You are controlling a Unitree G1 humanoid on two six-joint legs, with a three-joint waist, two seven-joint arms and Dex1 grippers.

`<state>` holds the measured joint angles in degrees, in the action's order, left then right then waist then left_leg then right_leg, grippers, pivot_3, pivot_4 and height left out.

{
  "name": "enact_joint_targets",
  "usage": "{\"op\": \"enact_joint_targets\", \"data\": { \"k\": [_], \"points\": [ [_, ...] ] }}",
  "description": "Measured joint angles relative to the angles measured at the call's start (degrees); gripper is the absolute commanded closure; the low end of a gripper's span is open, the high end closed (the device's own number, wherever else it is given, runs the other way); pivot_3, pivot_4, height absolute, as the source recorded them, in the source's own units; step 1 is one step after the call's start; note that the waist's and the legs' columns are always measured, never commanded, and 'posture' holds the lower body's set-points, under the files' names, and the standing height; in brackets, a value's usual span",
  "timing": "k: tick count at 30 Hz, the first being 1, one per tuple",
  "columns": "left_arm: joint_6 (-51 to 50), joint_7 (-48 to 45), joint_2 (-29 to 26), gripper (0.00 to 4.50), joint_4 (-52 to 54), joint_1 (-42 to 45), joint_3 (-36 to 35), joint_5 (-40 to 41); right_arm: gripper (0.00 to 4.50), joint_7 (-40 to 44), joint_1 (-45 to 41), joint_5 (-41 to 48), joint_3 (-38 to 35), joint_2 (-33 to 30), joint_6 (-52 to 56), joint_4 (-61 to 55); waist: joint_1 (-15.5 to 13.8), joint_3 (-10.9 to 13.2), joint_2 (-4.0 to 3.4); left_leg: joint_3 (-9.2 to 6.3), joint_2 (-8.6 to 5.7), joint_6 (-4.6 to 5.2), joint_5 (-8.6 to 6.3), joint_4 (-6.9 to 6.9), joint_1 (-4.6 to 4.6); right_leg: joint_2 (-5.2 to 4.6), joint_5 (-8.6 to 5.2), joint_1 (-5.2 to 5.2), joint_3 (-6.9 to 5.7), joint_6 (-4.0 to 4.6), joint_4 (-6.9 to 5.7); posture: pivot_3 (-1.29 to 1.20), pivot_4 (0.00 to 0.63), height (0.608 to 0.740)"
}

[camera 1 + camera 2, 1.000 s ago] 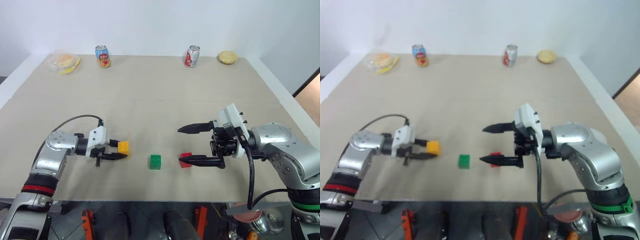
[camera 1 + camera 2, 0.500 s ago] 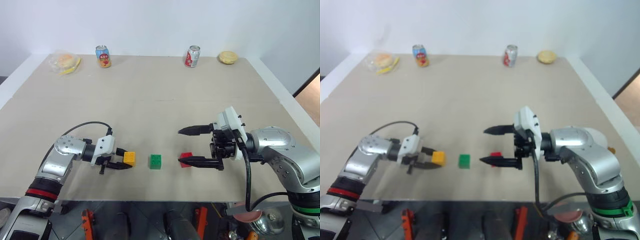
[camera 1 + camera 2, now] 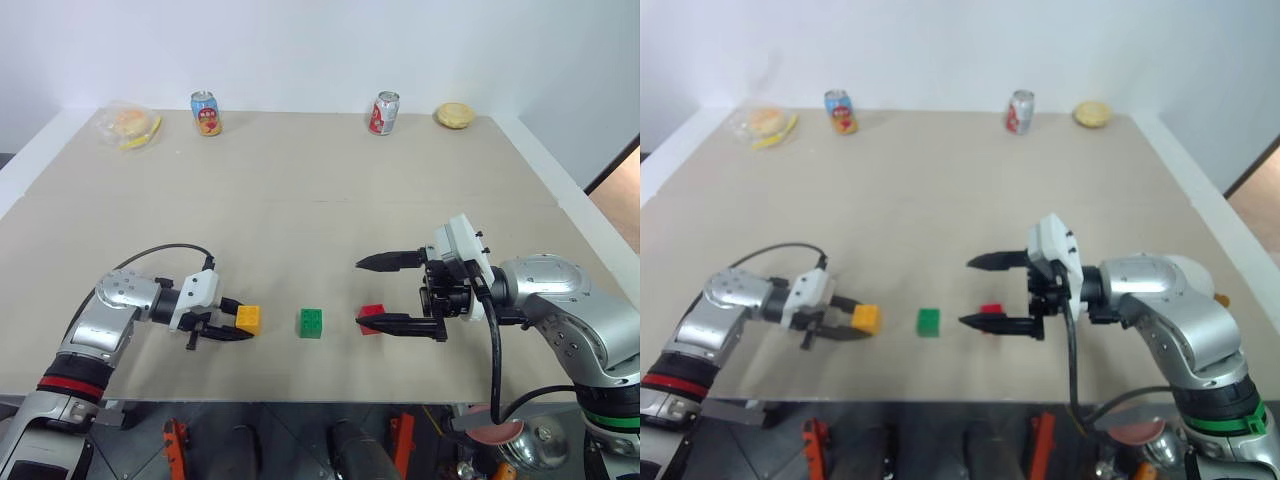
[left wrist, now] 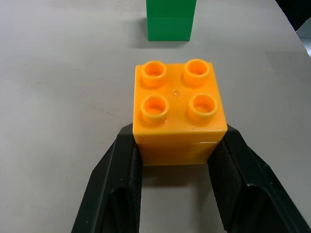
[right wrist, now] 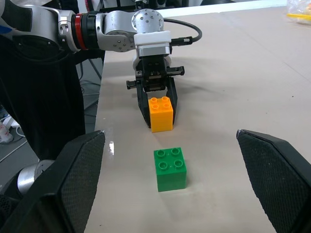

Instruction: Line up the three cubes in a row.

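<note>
Looking at the head view, the left gripper [image 3: 232,323] has dragged the orange-yellow cube [image 3: 248,319] back from the green cube [image 3: 310,322], so the row with the red cube [image 3: 372,316] spreads evenly, right gripper [image 3: 392,292] gaping empty, while the left wrist view shows four clean studs clamped between the black fingers [image 4: 119,184].

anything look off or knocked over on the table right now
Nothing stands out. The orange cube, green cube and red cube all sit upright, studs up, roughly in one line. Both cans at the far edge stand upright, and nothing is spilled. The left gripper holds the orange cube squarely.
</note>
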<state>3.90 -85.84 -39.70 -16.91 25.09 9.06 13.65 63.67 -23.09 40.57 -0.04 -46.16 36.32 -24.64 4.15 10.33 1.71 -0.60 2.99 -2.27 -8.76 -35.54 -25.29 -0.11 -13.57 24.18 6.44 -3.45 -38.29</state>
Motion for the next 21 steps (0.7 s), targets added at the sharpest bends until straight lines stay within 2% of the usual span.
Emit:
{"op": "enact_joint_targets", "data": {
  "k": [7, 9, 15, 16, 21],
  "points": [
    [0.08, -0.02, -0.07, 3.18, -0.18, 0.0, 0.02, -0.02, 0.0, 0.07, -0.01, -0.26, 0.03, 0.01, -0.02, 0.02, 0.06, 0.0, 0.0, 0.02, 0.02, 0.0, 0.0, 0.01, 0.03, 0.01, 0.01, 0.0, 0.0, 0.02, 0.0, 0.0, 0.15, 0.733],
    [0.06, -0.02, -0.07, 2.17, -0.21, 0.01, 0.02, -0.02, 0.0, 0.09, -0.01, -0.25, 0.03, 0.01, -0.01, 0.02, 0.06, 0.0, 0.0, 0.02, 0.02, 0.0, 0.0, 0.01, 0.04, 0.01, 0.01, -0.01, 0.0, 0.02, 0.0, 0.0, 0.15, 0.733],
    [0.02, -1.02, -0.42, 0.18, -0.47, -0.02, 0.16, -0.09, 0.0, 0.13, -0.02, -0.25, 0.03, 0.08, -0.01, 0.09, 0.03, 0.0, -0.01, 0.05, 0.02, 0.02, 0.01, -0.01, 0.08, -0.03, 0.04, -0.06, 0.0, 0.03, 0.0, 0.0, 0.15, 0.733],
    [0.01, -1.06, -0.56, 0.04, -0.49, -0.02, 0.16, -0.1, 0.0, 0.15, -0.02, -0.26, 0.03, 0.11, -0.01, 0.12, 0.04, 0.0, 0.0, 0.07, 0.02, 0.03, 0.02, -0.02, 0.1, -0.05, 0.04, -0.07, 0.0, 0.03, 0.0, 0.0, 0.15, 0.733],
    [-1.12, -1.02, -0.81, 0.04, 0.2, -0.02, 0.08, 0.36, 0.0, 0.2, -0.02, -0.13, 0.03, 0.37, 0.01, 0.14, 0.04, 0.0, 0.0, 0.1, 0.02, 0.05, 0.03, -0.02, 0.09, -0.06, 0.05, -0.07, 0.0, 0.04, 0.0, 0.0, 0.15, 0.733]
  ]
}}
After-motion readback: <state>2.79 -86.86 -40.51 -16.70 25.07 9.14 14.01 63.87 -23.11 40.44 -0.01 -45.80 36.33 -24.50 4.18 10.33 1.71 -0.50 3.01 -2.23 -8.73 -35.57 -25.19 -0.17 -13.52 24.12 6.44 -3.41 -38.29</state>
